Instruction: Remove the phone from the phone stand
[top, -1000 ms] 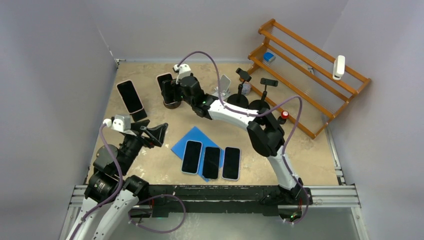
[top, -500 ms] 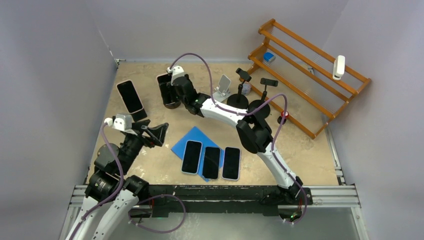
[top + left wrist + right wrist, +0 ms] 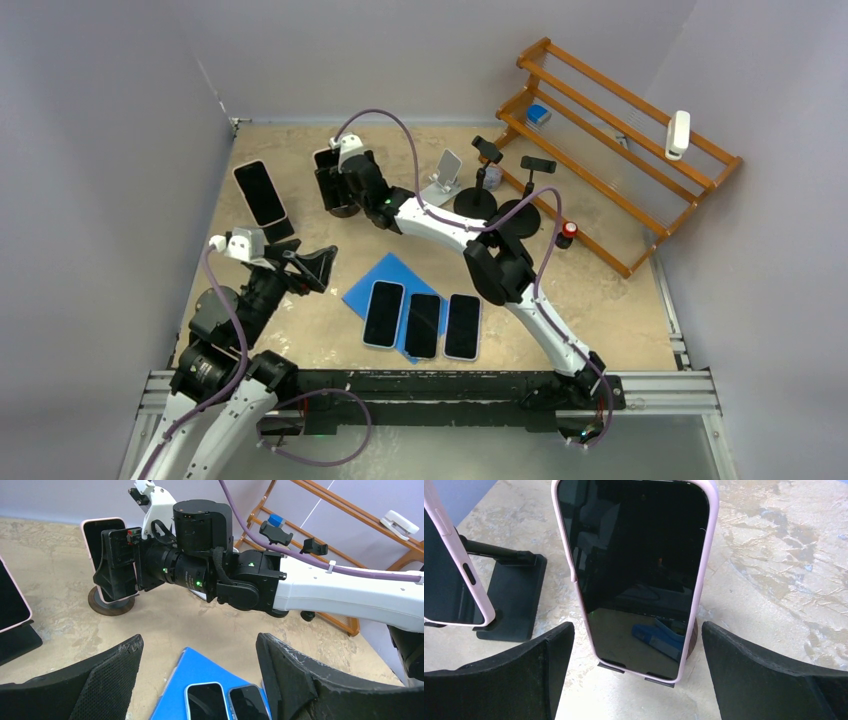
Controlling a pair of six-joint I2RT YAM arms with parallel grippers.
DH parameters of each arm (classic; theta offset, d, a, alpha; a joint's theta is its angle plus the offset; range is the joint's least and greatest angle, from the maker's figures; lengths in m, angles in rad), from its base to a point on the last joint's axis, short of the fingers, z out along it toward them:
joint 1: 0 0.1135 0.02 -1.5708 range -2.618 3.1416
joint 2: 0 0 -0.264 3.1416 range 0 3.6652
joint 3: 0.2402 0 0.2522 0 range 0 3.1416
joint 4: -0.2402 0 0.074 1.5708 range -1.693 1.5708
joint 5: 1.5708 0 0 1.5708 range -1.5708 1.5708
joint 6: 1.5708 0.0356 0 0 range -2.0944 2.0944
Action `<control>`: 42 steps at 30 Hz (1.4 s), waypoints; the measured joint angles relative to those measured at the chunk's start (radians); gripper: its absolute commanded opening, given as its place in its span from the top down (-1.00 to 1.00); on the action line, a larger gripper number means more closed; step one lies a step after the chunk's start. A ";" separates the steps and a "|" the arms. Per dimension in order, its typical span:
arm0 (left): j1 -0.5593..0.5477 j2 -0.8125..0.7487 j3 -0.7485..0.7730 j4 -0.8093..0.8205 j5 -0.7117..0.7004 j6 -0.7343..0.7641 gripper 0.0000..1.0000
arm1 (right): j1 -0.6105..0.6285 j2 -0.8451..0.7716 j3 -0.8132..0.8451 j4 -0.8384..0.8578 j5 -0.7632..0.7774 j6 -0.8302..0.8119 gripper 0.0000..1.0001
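My right arm [image 3: 470, 235] stretches across the sandy table [image 3: 620, 300] to the back left. There my right gripper [image 3: 634, 645] is spread wide just before the pink-cased phone [image 3: 639, 565], which stands upright on its round stand [image 3: 111, 605]. My left gripper [image 3: 197, 645] hangs spread too, holding nothing.

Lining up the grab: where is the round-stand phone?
In the right wrist view the phone stands centred before the open right claw, a second phone on its left; from the top, far side, left of centre.
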 measured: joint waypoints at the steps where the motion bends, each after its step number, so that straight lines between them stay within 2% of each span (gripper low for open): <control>1: 0.000 0.001 0.000 0.000 0.000 0.000 -0.63 | 0.000 0.008 0.006 0.000 0.001 0.000 -0.98; 10: 0.000 0.006 0.000 0.000 0.000 0.000 -0.63 | 0.000 0.058 0.049 0.007 0.026 0.000 -0.97; 21: 0.000 0.013 0.000 0.000 0.000 0.000 -0.63 | 0.008 0.064 0.036 0.048 0.051 -0.018 -0.35; 26: 0.000 0.013 0.000 0.000 0.000 0.000 -0.63 | 0.009 0.048 -0.002 0.082 0.053 -0.019 -0.21; 32: 0.000 0.013 0.000 0.000 0.000 0.000 -0.63 | 0.013 -0.007 -0.088 0.102 0.072 -0.019 -0.13; 42: 0.000 0.013 0.000 0.000 0.000 -0.001 -0.63 | 0.020 -0.056 -0.149 0.103 0.099 -0.024 -0.11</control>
